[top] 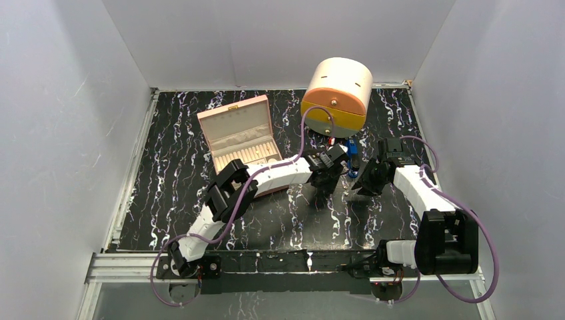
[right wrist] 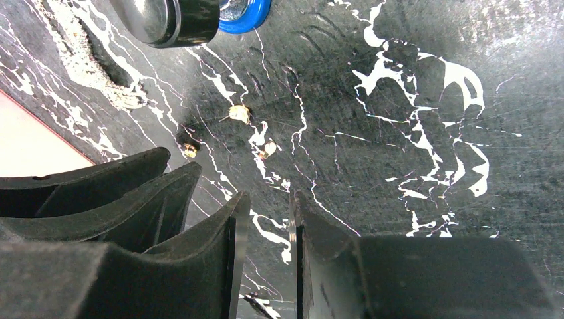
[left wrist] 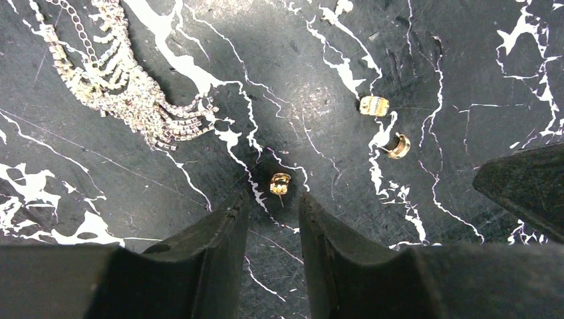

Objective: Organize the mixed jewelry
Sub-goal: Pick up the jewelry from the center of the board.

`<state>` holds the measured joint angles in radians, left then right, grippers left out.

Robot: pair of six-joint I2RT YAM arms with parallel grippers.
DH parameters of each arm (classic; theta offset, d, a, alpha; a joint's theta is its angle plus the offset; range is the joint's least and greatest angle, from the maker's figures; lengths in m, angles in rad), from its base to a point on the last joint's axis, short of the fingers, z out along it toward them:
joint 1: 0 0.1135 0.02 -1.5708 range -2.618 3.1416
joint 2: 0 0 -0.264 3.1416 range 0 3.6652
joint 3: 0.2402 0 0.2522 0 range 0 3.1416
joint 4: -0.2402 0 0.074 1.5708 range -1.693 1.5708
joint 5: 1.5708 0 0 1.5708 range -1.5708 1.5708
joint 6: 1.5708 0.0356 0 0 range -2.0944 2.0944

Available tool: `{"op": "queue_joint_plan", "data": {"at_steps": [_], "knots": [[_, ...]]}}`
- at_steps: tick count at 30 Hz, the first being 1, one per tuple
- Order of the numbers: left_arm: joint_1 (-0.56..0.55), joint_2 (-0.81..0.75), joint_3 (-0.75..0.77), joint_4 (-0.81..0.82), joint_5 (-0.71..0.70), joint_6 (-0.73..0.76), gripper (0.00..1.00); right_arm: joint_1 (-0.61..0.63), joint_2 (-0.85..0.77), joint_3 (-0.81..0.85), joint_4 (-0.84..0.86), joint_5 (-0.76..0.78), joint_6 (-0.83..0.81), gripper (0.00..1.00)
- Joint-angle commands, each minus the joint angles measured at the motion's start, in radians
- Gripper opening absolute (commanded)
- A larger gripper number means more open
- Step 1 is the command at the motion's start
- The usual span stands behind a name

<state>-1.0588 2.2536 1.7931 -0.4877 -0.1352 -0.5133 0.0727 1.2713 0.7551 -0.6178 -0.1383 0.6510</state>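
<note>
On the black marbled tabletop between the two arms, the mixed jewelry lies loose. A small gold earring sits just ahead of the left pincer, whose jaws stand apart with nothing between them; the earring is at the mouth of the gap, not inside it. A ribbed gold piece and a gold hoop lie near each other further out. A rhinestone necklace lies off to the side. The right pincer, close by, is narrowly parted and empty.
</note>
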Motion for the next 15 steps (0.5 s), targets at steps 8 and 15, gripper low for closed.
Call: {"op": "queue_joint_plan", "data": {"at_steps": [8, 15], "knots": [[-0.010, -0.002, 0.037, 0.003, 0.003, -0.002, 0.21, -0.006, -0.020, -0.009, 0.024, -0.012, -0.014, 0.37], [-0.012, 0.011, 0.048, 0.005, 0.011, 0.001, 0.16, -0.007, -0.016, -0.011, 0.027, -0.013, -0.016, 0.37]]}}
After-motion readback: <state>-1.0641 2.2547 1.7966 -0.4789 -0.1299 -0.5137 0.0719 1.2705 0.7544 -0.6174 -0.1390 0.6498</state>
